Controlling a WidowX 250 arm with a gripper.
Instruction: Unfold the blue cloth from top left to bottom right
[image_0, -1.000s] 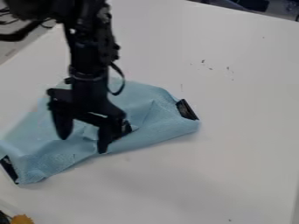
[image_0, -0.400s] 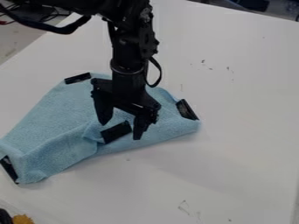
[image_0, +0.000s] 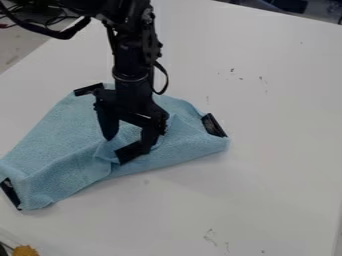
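Going left to right: dark item at the bottom-left corner, small orange-yellow thing just right of it, both cut off by the view's edge; can't tell if they sit in a container. Upper left, grey floor (image_0: 17, 47) past the table edge, thin dark cables (image_0: 50, 17) near the top.

Blue cloth (image_0: 63, 137) lies on the left and middle of the white table (image_0: 267, 165), rumpled, partly folded. Black patches on it: one at its lower-left end (image_0: 10, 191), one at the top corner (image_0: 87, 89), one on the turned-in corner (image_0: 128, 152) mid-cloth along the near side, one at the right end (image_0: 214, 125).

Black gripper (image_0: 128, 142) hangs down over the middle of the cloth, fingers spread apart, the right-hand one in view at the black patch of the turned-in corner. Can't tell if it touches.

Table right of the cloth: small dark marks (image_0: 232, 70) toward the far side, faint scribble (image_0: 210, 235) toward the near side. Top right, dark items (image_0: 290, 5) beyond the far edge.
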